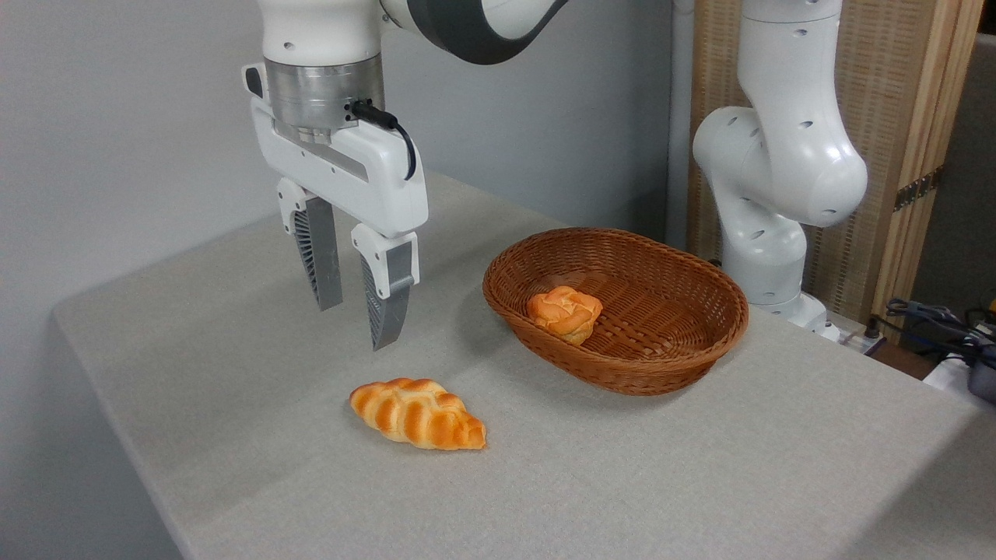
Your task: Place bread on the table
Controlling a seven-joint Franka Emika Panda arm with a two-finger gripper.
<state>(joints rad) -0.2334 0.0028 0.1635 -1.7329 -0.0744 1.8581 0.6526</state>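
Gripper (pixel 356 327) empty, jaws parted, above table (pixel 700 467); bread (pixel 565 313) in wicker basket (pixel 622 373) to its right, braided loaf (pixel 418 414) just below-right, not target; probably best to clear near rim, descend over bun, close on its sides.

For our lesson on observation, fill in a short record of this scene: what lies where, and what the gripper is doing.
bread: small round knotted orange-golden bun, lying inside the basket
basket: oval brown wicker basket, on the table
loaf: longer braided striped loaf, on the cloth, left of the basket
table: large table in light grey woven cloth
gripper: two-finger gripper, open, empty, above the loaf
task state: bun not yet on the table
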